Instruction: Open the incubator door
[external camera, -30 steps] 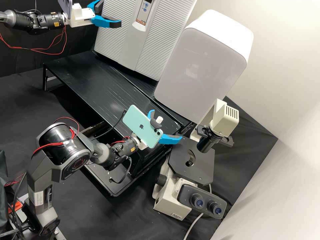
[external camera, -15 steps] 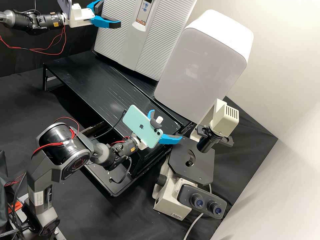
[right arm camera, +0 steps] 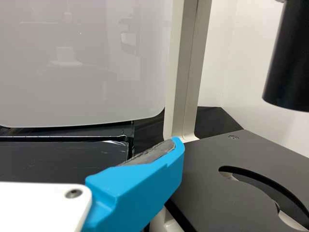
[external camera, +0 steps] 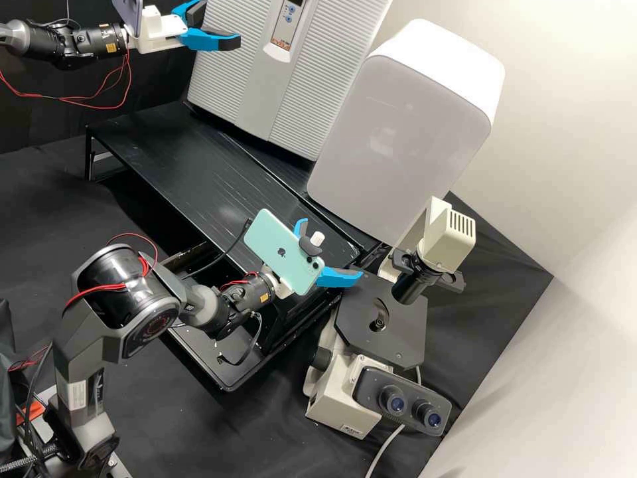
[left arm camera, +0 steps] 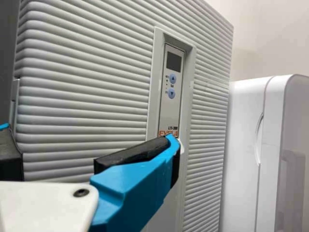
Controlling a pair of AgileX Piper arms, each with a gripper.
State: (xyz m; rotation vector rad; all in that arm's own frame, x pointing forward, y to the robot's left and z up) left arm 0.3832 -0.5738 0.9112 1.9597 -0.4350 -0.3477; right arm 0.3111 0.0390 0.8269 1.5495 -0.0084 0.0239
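The grey ribbed incubator door [external camera: 312, 93] looks closed in the high view, at the back on the black stand. My left gripper [external camera: 221, 23] hangs at its upper left, fingers apart and nothing between them. In the left wrist view the left gripper [left arm camera: 87, 137] is before the incubator door [left arm camera: 87, 87], one fingertip overlapping the lower end of the control panel [left arm camera: 170, 92]; contact cannot be told. Farther forward, by the microscope, my right gripper [external camera: 332, 248] stands open and holds nothing. One finger of the right gripper [right arm camera: 137, 186] is visible in the right wrist view.
A white rounded cabinet [external camera: 398, 139] stands right of the incubator. The microscope [external camera: 385, 325] is in front of it, its stage close to the right gripper. The black stand [external camera: 179, 159] spans the area below the incubator.
In the high view my left gripper has shifted very slightly up and to the left, its fingers still apart. The right arm and the incubator door have kept still.
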